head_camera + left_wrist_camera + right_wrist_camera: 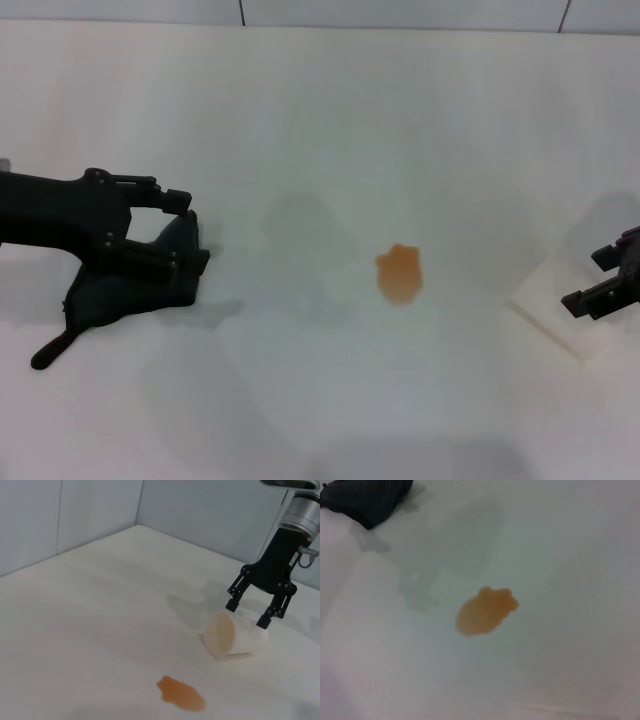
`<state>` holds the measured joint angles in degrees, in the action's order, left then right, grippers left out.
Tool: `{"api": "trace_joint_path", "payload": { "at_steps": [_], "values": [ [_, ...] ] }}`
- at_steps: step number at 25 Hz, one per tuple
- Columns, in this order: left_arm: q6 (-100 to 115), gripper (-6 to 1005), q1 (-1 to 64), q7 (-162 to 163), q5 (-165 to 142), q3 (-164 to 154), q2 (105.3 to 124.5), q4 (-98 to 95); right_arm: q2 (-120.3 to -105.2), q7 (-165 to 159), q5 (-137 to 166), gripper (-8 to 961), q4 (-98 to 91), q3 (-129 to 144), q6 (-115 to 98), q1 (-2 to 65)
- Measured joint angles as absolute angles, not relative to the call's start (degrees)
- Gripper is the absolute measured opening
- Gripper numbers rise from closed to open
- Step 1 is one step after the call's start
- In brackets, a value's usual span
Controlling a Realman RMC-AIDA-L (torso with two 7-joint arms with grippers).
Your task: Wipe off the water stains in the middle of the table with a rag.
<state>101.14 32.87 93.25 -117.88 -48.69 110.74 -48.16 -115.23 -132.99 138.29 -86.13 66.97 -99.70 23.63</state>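
The water stains are one orange-tan blotch (400, 273) (181, 694) (486, 611) in the middle of the white table (320, 100). The dark rag (120, 295) (365, 497) lies at the left, its narrow tail pointing toward the front edge. My left gripper (183, 232) hovers high above the rag's right end, fingers spread, with a fold of cloth below them. My right gripper (588, 278) (248, 614) hangs open at the far right, just above a cup lying on its side.
A translucent whitish plastic cup (232, 636) (555, 312) lies tipped over right of the blotch, mouth toward it. A grey wall (100, 510) runs behind the table's far edge. Bare white surface separates the rag from the blotch.
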Motion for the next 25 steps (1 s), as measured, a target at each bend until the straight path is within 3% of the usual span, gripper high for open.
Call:
{"api": "trace_joint_path", "payload": {
  "at_steps": [25],
  "values": [
    [100.9,889,32.8,92.6,-117.9,-48.7,110.55,-48.2,-115.32,-132.5,136.6,793,-82.0,69.0,-93.6,22.5]
  ]
}}
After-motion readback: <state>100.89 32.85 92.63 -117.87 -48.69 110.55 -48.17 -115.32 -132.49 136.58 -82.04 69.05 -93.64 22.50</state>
